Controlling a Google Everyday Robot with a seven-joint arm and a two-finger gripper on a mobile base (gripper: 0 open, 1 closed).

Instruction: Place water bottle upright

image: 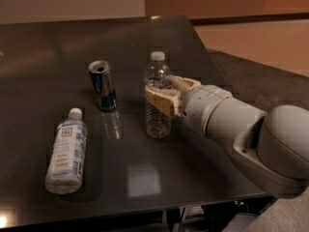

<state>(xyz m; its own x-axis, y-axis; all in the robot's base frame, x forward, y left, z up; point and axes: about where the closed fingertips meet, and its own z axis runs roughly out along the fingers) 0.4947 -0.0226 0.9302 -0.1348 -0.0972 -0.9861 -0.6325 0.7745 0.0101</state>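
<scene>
The water bottle (158,123) stands upright on the desk (145,37), near the open drink can (103,86) on its left. The hand (159,89) is clamped on the water bottle at mid-height, one finger on each side. A whitish bottle (66,151) lies flat at front left.

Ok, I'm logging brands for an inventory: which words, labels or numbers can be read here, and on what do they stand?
Nothing is legible.
On the white bottle lying down: pale label with a dark mark, too blurred to read.
On the drink can: blue and silver, lettering too blurred.
On the water bottle: label band mostly hidden by the gripper, closed around its middle.
</scene>
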